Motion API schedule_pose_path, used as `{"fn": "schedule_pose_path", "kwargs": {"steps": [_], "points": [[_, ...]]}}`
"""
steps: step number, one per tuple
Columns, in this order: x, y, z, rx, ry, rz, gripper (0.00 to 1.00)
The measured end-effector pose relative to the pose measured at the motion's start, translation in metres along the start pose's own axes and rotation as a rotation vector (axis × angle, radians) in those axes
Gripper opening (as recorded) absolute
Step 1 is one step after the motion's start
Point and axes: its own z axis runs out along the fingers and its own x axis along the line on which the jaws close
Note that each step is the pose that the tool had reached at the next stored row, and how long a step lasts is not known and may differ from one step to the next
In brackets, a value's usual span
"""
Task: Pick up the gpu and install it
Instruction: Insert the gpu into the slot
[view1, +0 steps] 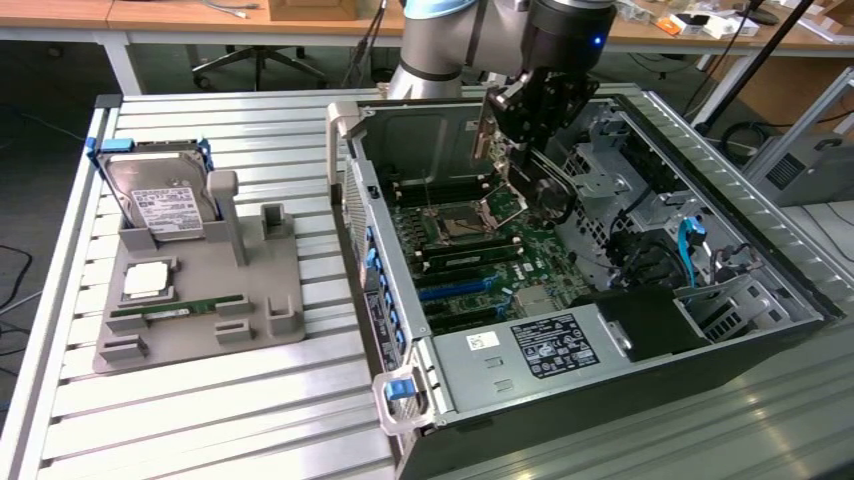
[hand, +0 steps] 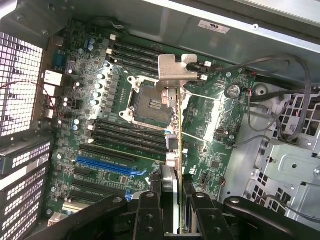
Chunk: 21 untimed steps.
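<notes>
- Pincer state: my pincer (hand: 174, 202) is closed on the graphics card (hand: 176, 131), one finger on each face. The card is held edge-on, reaching out from my fingertips.
- Card position: the card's silver end bracket (hand: 176, 70) is at the end farthest from my pincer. The whole card sits inside the open computer case (view1: 400, 130), over the motherboard (hand: 215, 125).
- Step done: pick-up is complete, judged from the card being in my grip and well apart from the grey parts stand (view1: 200, 290) on the table.
- Step done: the card is already over the board. The processor socket (hand: 150, 102) lies just beside the card's line, past my fingertips.
- Step left: seating. The card appears to hang clear of the board, with no edge in any slot.
- Alignment: the blue expansion slot (hand: 107, 167) is off to one side of my pincer and empty. I judge the card is not lined up with it.
- Overall: roughly the first half of the task is done. Installation itself is not yet done.
</notes>
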Motion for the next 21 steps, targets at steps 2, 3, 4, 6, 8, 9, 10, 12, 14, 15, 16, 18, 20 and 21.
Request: {"fn": "schedule_pose_path", "kwargs": {"steps": [2,3,4,6,8,9,10,12,14,15,16,18,20,21], "points": [[-0.0001,0.0000,0.0000,-0.0001,-0.0003,-0.004,0.27],[-0.0001,0.0000,0.0000,-0.0002,-0.0004,-0.006,0.27],[-0.0002,0.0000,0.0001,-0.0002,-0.0006,-0.008,0.27],[-0.0003,-0.0001,0.0000,-0.0004,-0.0010,-0.015,0.27],[-0.0003,0.0000,0.0001,-0.0006,-0.0015,-0.021,0.27],[-0.0003,-0.0001,0.0001,-0.0006,-0.0016,-0.022,0.27],[-0.0003,-0.0001,0.0001,-0.0007,-0.0018,-0.025,0.27],[-0.0003,-0.0001,0.0001,-0.0010,-0.0023,-0.032,0.27],[-0.0003,-0.0001,0.0001,-0.0011,-0.0026,-0.036,0.27],[-0.0004,-0.0001,0.0001,-0.0012,-0.0027,-0.038,0.27],[-0.0004,-0.0001,0.0001,-0.0012,-0.0029,-0.040,0.27],[-0.0003,-0.0001,0.0001,-0.0014,-0.0033,-0.045,0.27],[-0.0004,-0.0001,0.0001,-0.0016,-0.0037,-0.050,0.27],[-0.0003,-0.0001,0.0001,-0.0017,-0.0039,-0.053,0.27]]}}
